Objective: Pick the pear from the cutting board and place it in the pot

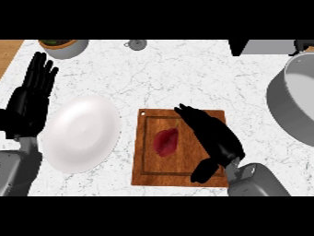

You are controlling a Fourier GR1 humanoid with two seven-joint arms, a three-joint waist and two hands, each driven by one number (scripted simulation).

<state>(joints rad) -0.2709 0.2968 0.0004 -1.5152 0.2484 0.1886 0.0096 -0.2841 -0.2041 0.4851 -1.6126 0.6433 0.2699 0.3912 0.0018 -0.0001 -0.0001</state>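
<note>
Where the view is read from its left edge, the left robot hand is met first: it is held flat with straight fingers pointing up the view, released and holding nothing, and it rests near the left edge above its grey forearm. A strip of wooden surface is seen at the upper left corner, beside the white marbled tabletop. Near the top edge, a grey bowl with something green and brown inside is partly cut off by the frame. Just right of the left robot hand, a white plate is laid on the tabletop, close beside the next item but not touching it. A small grey round object is seen at the top edge; what it is cannot be told.

In the middle, a wooden cutting board is set on the tabletop. The pear, dark red, is lying on the board, left of its centre. The right robot hand is stretched over the right part of the board, its fingers extended toward the board's upper edge and its thumb turned down toward the lower edge; it is released, and the pear is just beside it, not enclosed. At the far right, the large grey pot is placed, partly cut off by the frame and well apart from the pear.
</note>
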